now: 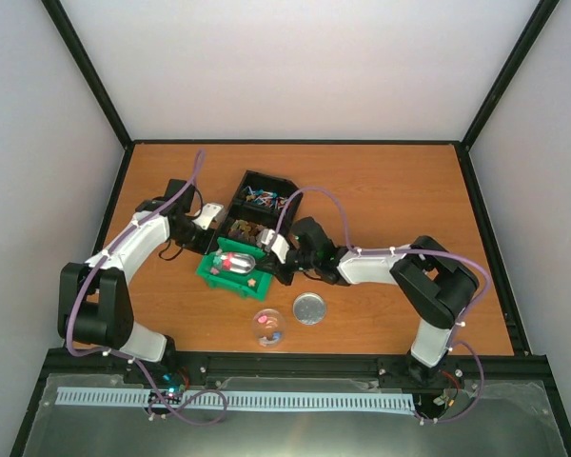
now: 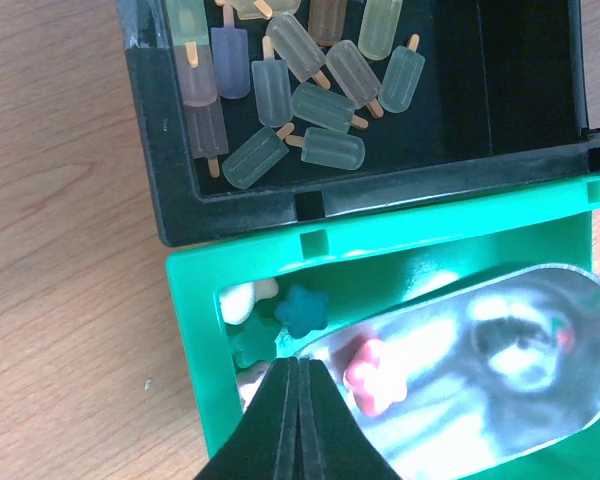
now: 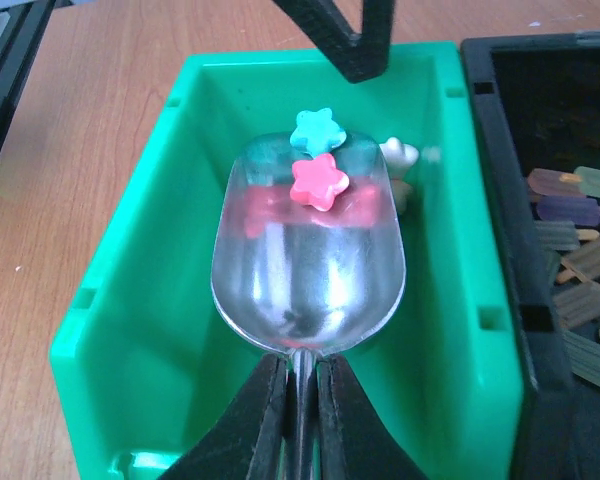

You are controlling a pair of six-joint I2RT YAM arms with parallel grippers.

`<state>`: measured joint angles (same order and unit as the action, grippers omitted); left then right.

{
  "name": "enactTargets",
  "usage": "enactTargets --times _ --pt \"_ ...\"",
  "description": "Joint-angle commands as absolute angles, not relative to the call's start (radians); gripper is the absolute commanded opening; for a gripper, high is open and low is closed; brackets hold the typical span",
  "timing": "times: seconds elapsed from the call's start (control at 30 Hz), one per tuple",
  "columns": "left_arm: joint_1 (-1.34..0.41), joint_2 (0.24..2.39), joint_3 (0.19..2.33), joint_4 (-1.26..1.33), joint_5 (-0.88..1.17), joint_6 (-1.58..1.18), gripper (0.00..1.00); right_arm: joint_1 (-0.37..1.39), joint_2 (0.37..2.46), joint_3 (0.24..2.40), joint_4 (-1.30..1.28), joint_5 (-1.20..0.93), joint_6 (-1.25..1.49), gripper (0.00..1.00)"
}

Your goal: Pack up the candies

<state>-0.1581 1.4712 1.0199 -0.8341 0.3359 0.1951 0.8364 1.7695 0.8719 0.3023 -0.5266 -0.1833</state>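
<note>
Two candies (image 3: 320, 181) by scoop (image 3: 308, 290) tip: pink star in bowl, teal just past rim; few more on green bin (image 3: 130, 300) floor. Right gripper (image 3: 300, 400) pinches scoop handle. Left gripper (image 2: 298, 410) fingers pressed together over bin.

Two arms reach across a wooden worktop (image 1: 390, 190) toward a green bin (image 1: 210, 272) set against the near side of a black tray (image 1: 266, 175). The left gripper (image 1: 214, 231) hangs at the bin's far left corner. The right gripper (image 1: 272, 255) comes in from the right, at the handle end of a silver scoop (image 1: 238, 262) lying in the bin with something red in its bowl. Nearer the bases, a clear round dish (image 1: 282, 333) holding a few candies (image 1: 265, 322) sits just left of a silver lid (image 1: 309, 307), not touching it. Small coloured bits lie in the tray's far compartment.
</note>
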Motion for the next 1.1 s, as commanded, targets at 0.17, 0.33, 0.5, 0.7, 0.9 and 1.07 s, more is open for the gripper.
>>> enactTargets --times 0.17,0.33,0.5,0.7,0.9,1.07 --pt "-0.16 1.469 1.034 -0.845 0.328 0.184 0.01 0.758 1.714 0.772 0.526 -0.655 -0.171 0.03" --pt "-0.16 1.471 1.037 -0.844 0.328 0.182 0.01 0.749 1.683 0.743 0.544 -0.705 -0.188 0.03" --pt "-0.16 1.475 1.042 -0.847 0.316 0.182 0.01 0.742 1.649 0.771 0.455 -0.76 -0.212 0.03" --pt "-0.16 1.476 1.048 -0.845 0.295 0.188 0.01 0.732 1.555 0.842 0.176 -0.849 -0.341 0.03" --pt "-0.159 1.48 1.062 -0.85 0.277 0.197 0.01 0.708 1.439 0.863 -0.092 -0.897 -0.477 0.03" --pt "-0.158 1.486 1.068 -0.855 0.271 0.208 0.01 0.696 1.362 0.897 -0.406 -0.907 -0.676 0.03"
